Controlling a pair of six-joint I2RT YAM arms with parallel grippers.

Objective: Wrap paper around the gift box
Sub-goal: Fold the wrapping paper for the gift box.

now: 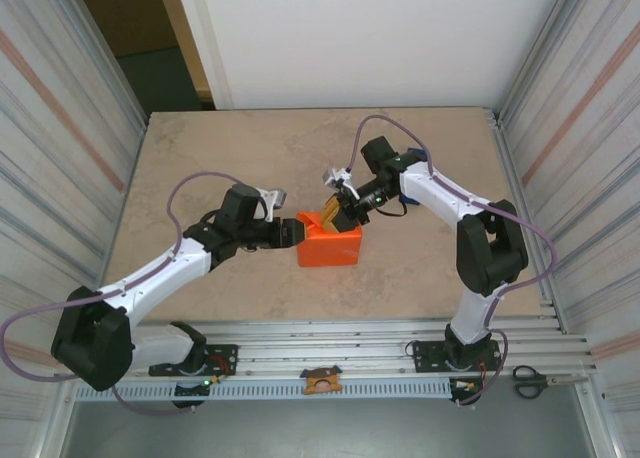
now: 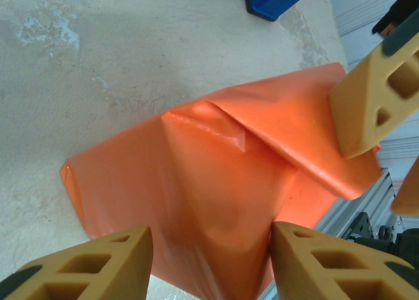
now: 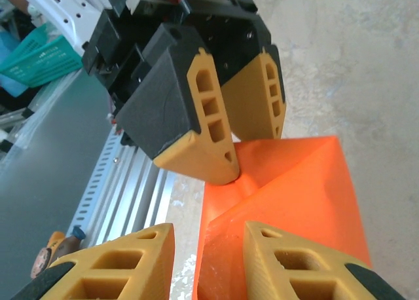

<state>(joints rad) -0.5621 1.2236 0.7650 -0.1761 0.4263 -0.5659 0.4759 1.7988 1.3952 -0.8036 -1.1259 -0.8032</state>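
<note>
The paper (image 1: 330, 250), hiding the gift box I think, sits at my left pincer (image 1: 291, 233) tips, under my right pincer (image 1: 336, 215). Squeezing or not, I can't tell. Paper is thin and crinkly, so pinch the folded corner softly.

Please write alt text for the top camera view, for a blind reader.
A boxy package wrapped in orange paper sits in the middle of a beige table. The left claw reaches its left side; the right claw is at its far top edge.
</note>
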